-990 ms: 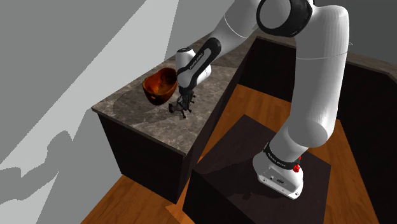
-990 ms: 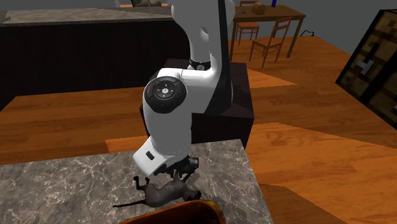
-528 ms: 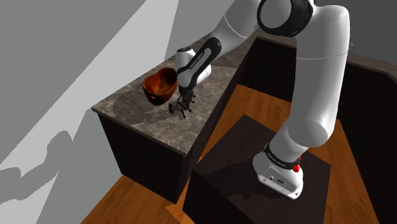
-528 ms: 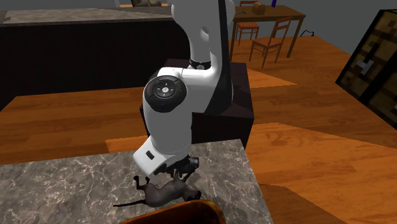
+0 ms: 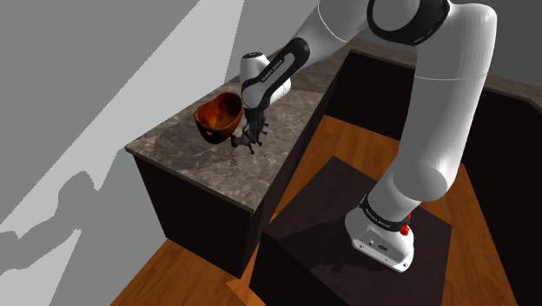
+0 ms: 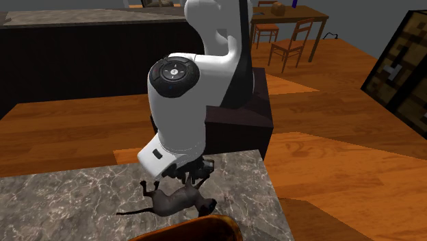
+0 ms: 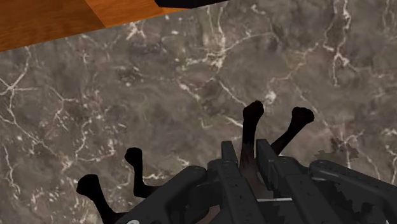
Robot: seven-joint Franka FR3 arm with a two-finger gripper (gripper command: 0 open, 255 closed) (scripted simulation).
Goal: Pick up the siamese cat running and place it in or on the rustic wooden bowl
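The white arm (image 5: 434,130) reaches from its dark stand (image 5: 347,217) up and to the shoulder view's left, over a marbled stone worktop (image 5: 200,165). A brown, glossy wooden bowl (image 5: 217,115) sits on the worktop, and in the second exterior view its rim (image 6: 185,229) shows just under the load. The dark grey cat figure (image 6: 174,200) hangs below the wrist, just beside the bowl and, as far as I can judge, clear of the stone. In the wrist view its black-tipped legs (image 7: 252,121) dangle over the marble. The claw (image 7: 247,159) is clamped on one of the cat's front legs, fingers (image 7: 229,159) pressed on either side.

The step in hand looks like the carry to the bowl. To do it well, raise the cat until its legs and long tail ride higher than the bowl's rim before travelling sideways, since a trailing paw could catch the rim and shove or tip the bowl. Centre the body over the hollow, lower it, then release.

The worktop's edge, with wood floor (image 5: 365,143) beyond it, runs on the side of the cat away from the bowl, so a dropped cat could fall off there. The path to the bowl is short and open. The grey wall (image 5: 87,87) stands behind the bowl, well apart.
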